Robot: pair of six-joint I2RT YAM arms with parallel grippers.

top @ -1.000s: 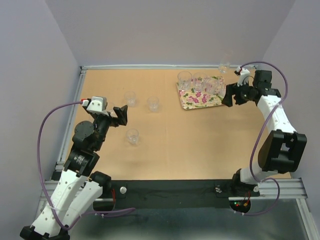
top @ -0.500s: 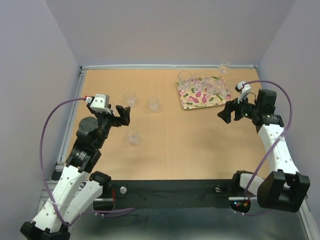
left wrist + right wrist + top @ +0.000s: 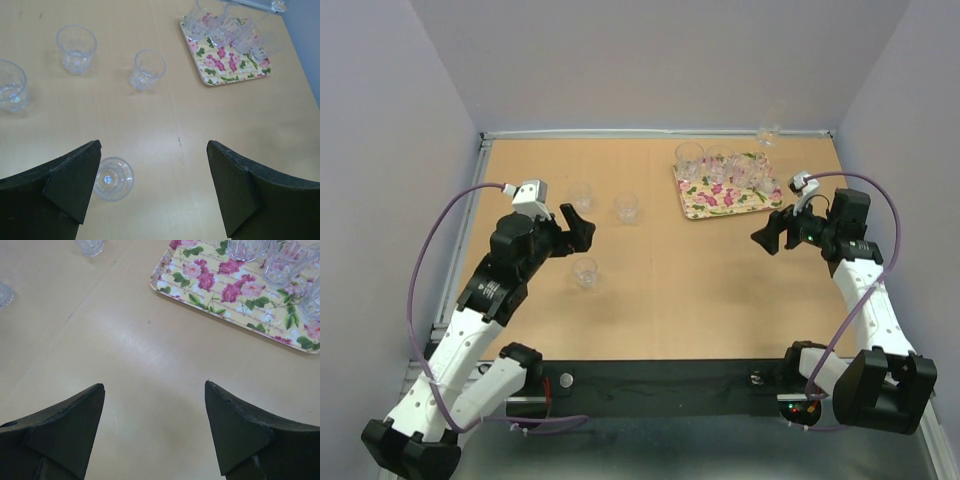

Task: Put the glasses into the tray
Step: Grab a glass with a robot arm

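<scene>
Where glasses (image 3: 691,156) crowd the tray (image 3: 718,204), their count is unclear.

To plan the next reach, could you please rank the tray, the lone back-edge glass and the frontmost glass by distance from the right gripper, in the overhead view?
From the right gripper:
1. tray: just beyond it, slightly to the left.
2. back-edge glass: straight beyond, past the tray's right end.
3. frontmost glass: far across the table, on the left side.
</scene>
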